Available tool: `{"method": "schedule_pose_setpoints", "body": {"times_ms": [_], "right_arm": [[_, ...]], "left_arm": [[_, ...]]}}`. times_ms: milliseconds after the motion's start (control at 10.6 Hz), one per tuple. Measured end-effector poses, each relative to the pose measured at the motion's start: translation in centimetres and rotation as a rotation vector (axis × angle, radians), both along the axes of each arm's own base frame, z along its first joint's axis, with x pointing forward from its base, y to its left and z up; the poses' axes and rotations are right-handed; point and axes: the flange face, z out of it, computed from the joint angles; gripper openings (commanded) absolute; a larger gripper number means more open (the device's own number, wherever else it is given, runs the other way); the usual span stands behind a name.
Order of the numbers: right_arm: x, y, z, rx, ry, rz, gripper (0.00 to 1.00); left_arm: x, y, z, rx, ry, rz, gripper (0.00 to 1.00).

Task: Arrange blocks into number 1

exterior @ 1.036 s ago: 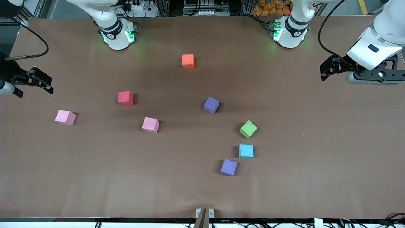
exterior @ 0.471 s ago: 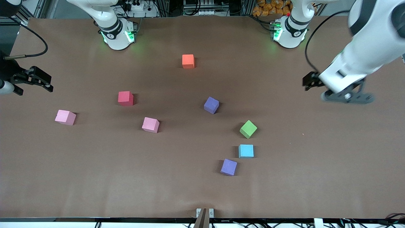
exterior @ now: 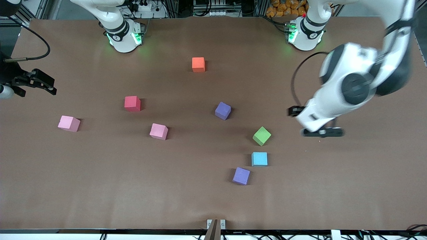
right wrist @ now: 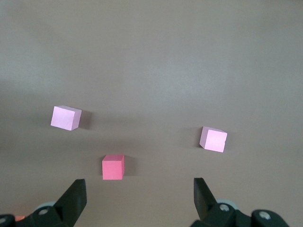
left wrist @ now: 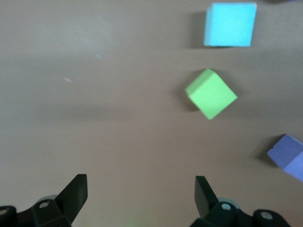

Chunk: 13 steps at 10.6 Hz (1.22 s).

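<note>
- Your left tool (exterior: 295, 111), fingers spread wide, hangs over bare bench (exterior: 350, 173) beside the green block (exterior: 262, 135).
- The green block, light blue block (exterior: 259, 159) and nearer purple block (exterior: 241, 175) crowd together.
- Your right tool (exterior: 45, 85) waits open at the bench edge, well apart from the pink block (exterior: 68, 123).

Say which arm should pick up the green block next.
Left. The left gripper hangs open over the table close beside the green block, which shows in its wrist view. The right gripper, also open, waits at the right arm's end of the table.
</note>
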Motion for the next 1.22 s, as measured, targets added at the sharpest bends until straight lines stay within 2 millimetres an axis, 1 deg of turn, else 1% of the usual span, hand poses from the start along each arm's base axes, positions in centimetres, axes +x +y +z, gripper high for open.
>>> {"method": "schedule_pose_setpoints", "body": {"times_ms": [94,188,283,377,471,660,754,848,942,1036,1225], "right_arm": [[0.0,0.0,0.0,0.003,0.005,-0.004,1.0],[0.0,-0.1,-0.1,0.008,0.006,-0.006,1.0],[0.0,-0.1,-0.1,0.01,0.007,-0.008,1.0],[-0.1,-0.2,-0.1,0.01,0.007,-0.009,1.0],[-0.1,-0.2,0.0,0.011,0.007,-0.009,1.0],[0.0,-0.2,-0.1,0.011,0.008,-0.009,1.0],[0.0,-0.2,-0.1,0.011,0.009,-0.009,1.0],[0.0,-0.2,-0.1,0.011,0.01,-0.009,1.0],[0.1,-0.1,-0.4,0.011,0.015,-0.008,1.0],[0.4,-0.1,-1.2,0.012,0.032,-0.006,1.0],[1.7,0.1,-4.0,0.015,0.081,-0.002,1.0]], "left_arm": [[-0.4,-3.3,-3.0,0.012,-0.008,0.054,1.0],[-0.7,-5.7,-5.5,0.031,-0.024,0.167,1.0],[-0.3,-6.6,-7.4,0.039,-0.054,0.302,1.0],[0.7,-6.3,-8.6,0.033,-0.087,0.409,1.0],[1.8,-5.1,-9.4,0.03,-0.104,0.481,1.0],[3.9,-1.6,-10.5,0.033,-0.121,0.616,1.0],[4.5,-0.4,-11.1,0.038,-0.128,0.699,1.0],[4.7,-0.3,-12.1,0.043,-0.132,0.765,1.0],[4.6,-1.0,-13.3,0.048,-0.131,0.819,1.0],[4.1,-2.2,-14.4,0.054,-0.127,0.85,1.0],[2.6,-5.0,-16.3,0.073,-0.111,0.855,1.0]]}}
